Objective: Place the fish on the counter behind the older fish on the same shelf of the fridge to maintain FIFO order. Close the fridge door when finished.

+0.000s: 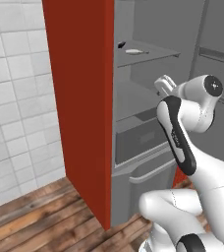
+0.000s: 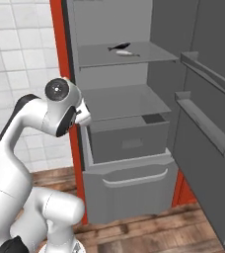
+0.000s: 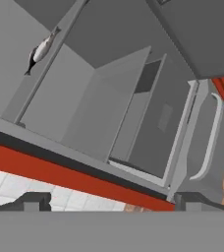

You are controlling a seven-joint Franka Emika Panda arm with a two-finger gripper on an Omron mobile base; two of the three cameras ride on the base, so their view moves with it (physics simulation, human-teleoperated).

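The fridge (image 2: 109,20) stands open, its fridge door (image 2: 208,123) swung out to the right. On the upper shelf (image 2: 151,53) lies the dark fish (image 2: 118,46) at the back. The pale older fish (image 2: 125,53) lies just in front of it. From the left base view, the fish (image 1: 121,45) and the older fish (image 1: 136,51) sit on the shelf (image 1: 155,54) the same way. My gripper (image 3: 114,202) is open and empty. It hangs in front of the fridge, below that shelf, away from both fish. The counter is out of view.
A grey box-shaped drawer (image 2: 127,138) sticks out under the middle shelf, above a lower drawer with a curved handle (image 2: 134,179). A red side panel (image 1: 82,98) stands left of the opening. Shelf rails (image 2: 203,123) jut from the door's inner face. The floor is wood.
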